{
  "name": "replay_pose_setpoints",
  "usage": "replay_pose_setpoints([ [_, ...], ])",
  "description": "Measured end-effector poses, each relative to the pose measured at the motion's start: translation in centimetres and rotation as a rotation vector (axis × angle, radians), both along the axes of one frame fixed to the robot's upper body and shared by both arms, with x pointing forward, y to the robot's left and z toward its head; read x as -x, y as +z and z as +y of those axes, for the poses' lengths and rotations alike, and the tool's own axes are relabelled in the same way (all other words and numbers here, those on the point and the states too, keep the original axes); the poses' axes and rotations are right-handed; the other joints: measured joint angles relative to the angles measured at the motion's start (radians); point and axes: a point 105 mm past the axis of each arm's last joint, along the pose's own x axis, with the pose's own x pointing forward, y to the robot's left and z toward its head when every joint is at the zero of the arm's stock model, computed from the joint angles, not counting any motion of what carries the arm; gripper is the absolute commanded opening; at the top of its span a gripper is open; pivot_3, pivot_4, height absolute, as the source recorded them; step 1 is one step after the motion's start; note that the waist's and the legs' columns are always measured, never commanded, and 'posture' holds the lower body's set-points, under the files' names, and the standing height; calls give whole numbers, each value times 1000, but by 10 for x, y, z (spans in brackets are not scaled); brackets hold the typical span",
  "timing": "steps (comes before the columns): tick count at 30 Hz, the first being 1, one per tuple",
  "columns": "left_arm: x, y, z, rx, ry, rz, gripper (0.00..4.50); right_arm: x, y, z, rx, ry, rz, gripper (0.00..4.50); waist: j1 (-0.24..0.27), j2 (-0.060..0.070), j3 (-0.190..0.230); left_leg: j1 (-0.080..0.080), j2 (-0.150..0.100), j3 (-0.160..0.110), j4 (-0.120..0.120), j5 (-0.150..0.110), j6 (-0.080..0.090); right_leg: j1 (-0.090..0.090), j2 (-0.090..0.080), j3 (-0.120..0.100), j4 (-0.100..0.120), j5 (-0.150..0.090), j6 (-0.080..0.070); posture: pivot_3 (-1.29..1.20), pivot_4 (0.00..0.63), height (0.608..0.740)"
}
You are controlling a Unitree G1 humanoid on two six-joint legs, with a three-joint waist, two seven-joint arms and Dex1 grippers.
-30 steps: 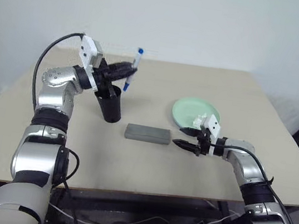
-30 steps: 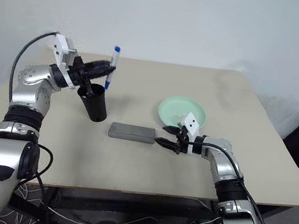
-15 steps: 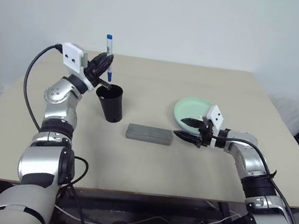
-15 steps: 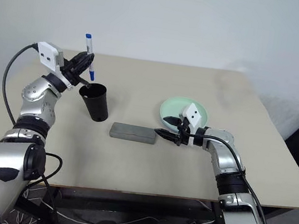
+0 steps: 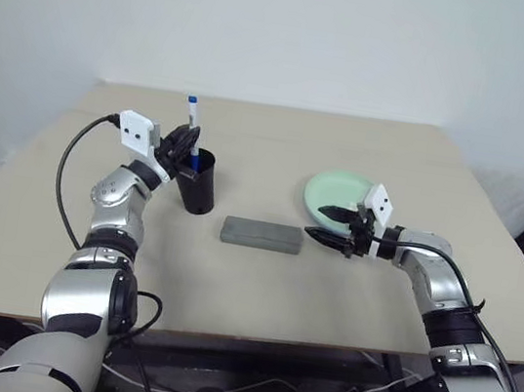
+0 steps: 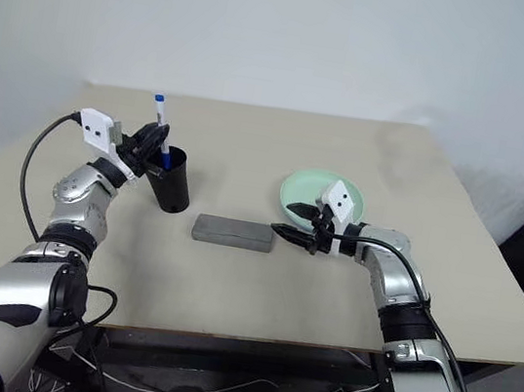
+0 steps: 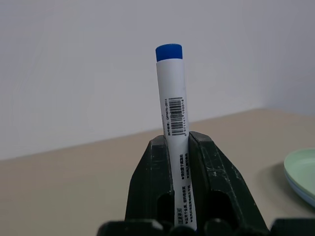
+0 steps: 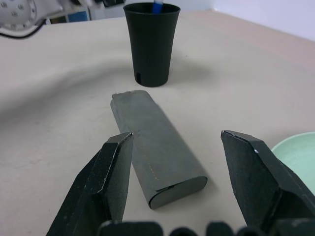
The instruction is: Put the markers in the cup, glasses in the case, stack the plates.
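Observation:
My left gripper is shut on a white marker with blue ends and holds it upright beside the black cup. The marker's lower blue end dips into the cup's mouth. The grey case lies shut at mid-table. My right gripper hovers open just right of the case's end, its fingers wide apart and level with the table. Behind it sits the mint green plate, with a pale blue edge showing under it. The glasses are out of view.
The tan table ends against a white wall at the back. Its right edge drops off to a dark floor. The left arm's black cable loops beside the arm.
The left gripper has swung left and down with the marker. The marker has turned upright and its lower end now sits in the cup's mouth. The right gripper has moved a little toward the back of the table.

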Motion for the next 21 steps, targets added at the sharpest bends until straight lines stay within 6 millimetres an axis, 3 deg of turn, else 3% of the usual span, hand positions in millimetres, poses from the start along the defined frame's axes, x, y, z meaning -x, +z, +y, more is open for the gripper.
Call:
replay_pose_setpoints([
  [9,0,-1,-1,-18,2,-2,3432,0,0,0,-1,-1,1,3094,0,0,0,0,0,0,0,0,0,0,0,0,0,0,0,0,0,737],
  [21,8,7,-2,7,-54,-55,3432,3,-6,-1,-11,-2,21,3094,0,0,0,-1,0,0,0,0,0,0,0,0,0,0,0,0,0,737],
])
